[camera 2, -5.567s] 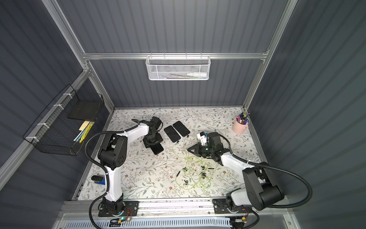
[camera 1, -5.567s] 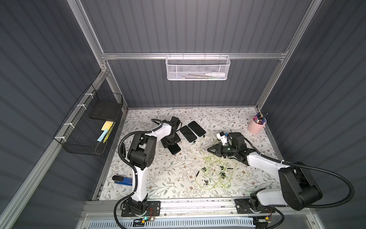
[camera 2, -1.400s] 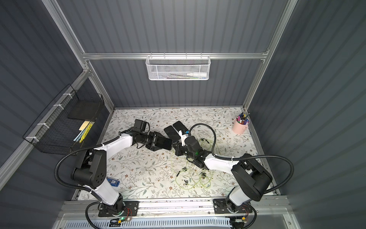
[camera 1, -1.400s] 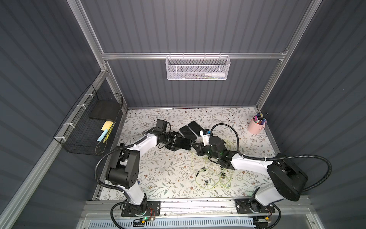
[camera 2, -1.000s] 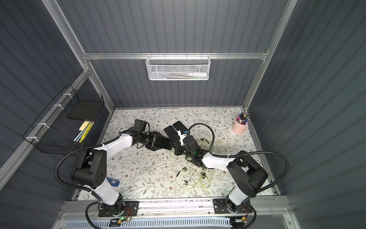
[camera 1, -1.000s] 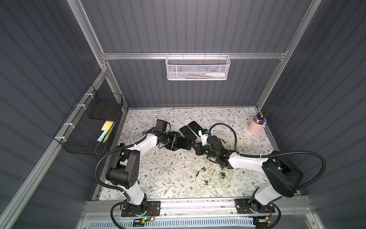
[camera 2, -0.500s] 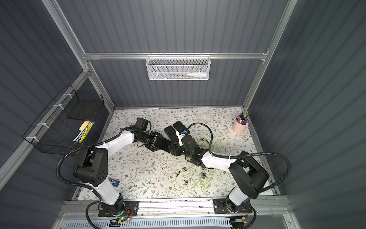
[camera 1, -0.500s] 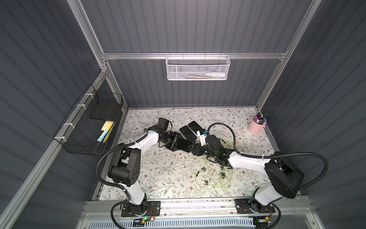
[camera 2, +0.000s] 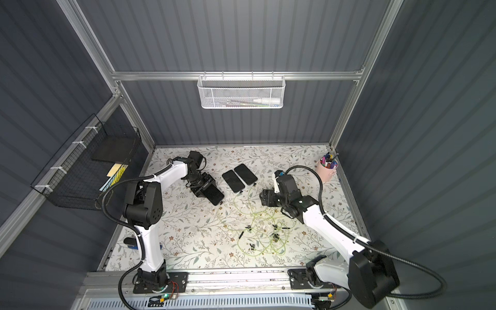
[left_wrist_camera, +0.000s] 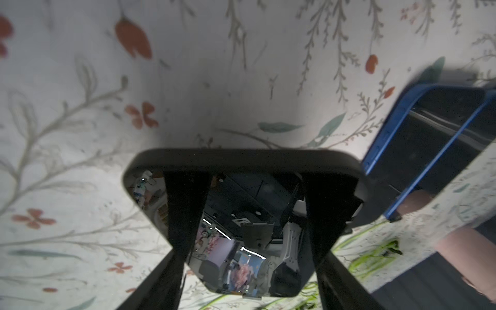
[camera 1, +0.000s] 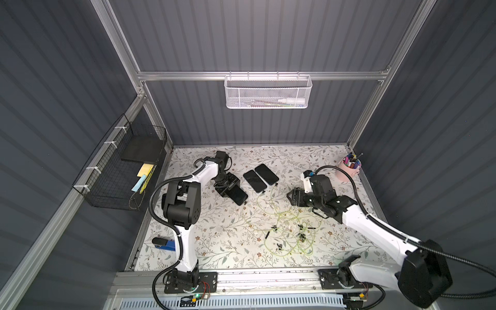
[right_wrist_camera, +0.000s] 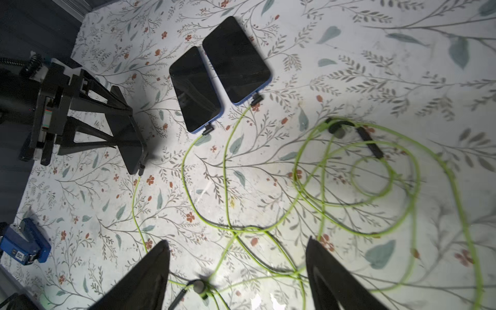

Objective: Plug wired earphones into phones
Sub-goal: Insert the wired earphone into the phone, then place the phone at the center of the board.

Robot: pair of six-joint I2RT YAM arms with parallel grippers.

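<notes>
I see the earphones point(right_wrist_camera: 226, 171) looped at 4 o'clock on the tabletop point(camera 1: 214, 241), with plugs seated in all three phones. Two phones point(camera 1: 255, 181) lie side by side at 12. My left pincer point(camera 1: 230, 188) pinches the third phone point(camera 1: 239, 197) across its width at 10, elbow raised and forearm reaching far. The right pincer point(right_wrist_camera: 236, 240) hovers spread and empty at 2, its arm stretched low.

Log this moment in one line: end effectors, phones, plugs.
left end effector: shut on held phone | right end effector: open, empty, above cables | flat phones: both plugged | held phone: plugged
</notes>
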